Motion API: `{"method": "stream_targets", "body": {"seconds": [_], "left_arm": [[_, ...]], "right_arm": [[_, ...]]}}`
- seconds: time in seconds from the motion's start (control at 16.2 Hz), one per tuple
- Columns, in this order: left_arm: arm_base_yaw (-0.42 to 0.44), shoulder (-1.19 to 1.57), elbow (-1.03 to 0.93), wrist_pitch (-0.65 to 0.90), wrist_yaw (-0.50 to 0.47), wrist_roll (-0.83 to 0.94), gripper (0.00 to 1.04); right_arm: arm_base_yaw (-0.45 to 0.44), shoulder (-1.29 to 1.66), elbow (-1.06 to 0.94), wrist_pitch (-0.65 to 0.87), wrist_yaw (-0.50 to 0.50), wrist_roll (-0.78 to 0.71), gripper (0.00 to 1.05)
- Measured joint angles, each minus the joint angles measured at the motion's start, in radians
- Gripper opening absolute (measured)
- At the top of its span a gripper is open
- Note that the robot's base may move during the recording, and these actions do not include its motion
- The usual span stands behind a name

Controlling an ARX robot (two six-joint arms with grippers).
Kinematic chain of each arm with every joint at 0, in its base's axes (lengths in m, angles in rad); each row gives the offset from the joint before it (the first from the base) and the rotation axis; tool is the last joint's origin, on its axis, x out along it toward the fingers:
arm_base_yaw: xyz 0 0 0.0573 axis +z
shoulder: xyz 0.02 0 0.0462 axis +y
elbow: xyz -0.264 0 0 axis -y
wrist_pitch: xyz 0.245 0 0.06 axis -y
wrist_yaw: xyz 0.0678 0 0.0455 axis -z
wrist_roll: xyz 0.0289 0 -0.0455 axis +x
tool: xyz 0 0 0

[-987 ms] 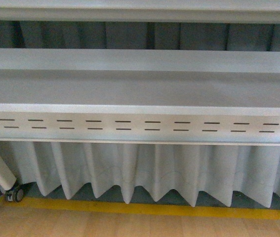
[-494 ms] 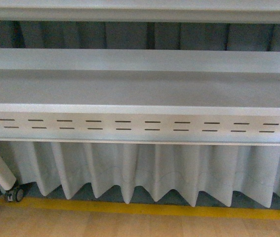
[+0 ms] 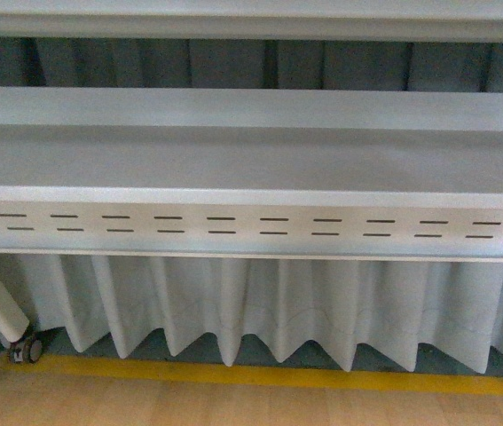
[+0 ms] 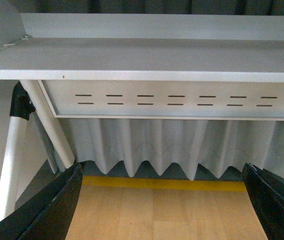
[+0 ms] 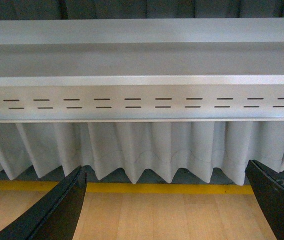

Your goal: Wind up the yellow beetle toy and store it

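The yellow beetle toy is out of view in every frame, and so is the turquoise bin. My left gripper (image 4: pixel 164 200) is open and empty, its two black fingers (image 4: pixel 51 210) spread wide above a wooden floor. My right gripper (image 5: pixel 167 200) is open and empty too, its black fingers (image 5: pixel 56 212) wide apart above the same floor. Neither gripper shows in the front view.
A grey table (image 3: pixel 251 160) with a slotted front panel (image 3: pixel 251 226) stands ahead, with a pleated white skirt (image 3: pixel 260 311) hanging under it. A yellow floor line (image 3: pixel 260 374) runs along its foot. A white table leg with a caster (image 3: pixel 25 348) stands at the left.
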Motion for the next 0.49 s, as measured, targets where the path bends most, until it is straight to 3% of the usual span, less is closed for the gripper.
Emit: {"method": "stream_targets", "body": {"seconds": [0.49], "left_arm": [[0.0,0.0,0.0,0.0,0.0,0.0,0.98]], "right_arm": [[0.0,0.0,0.0,0.0,0.0,0.0,0.98]]}}
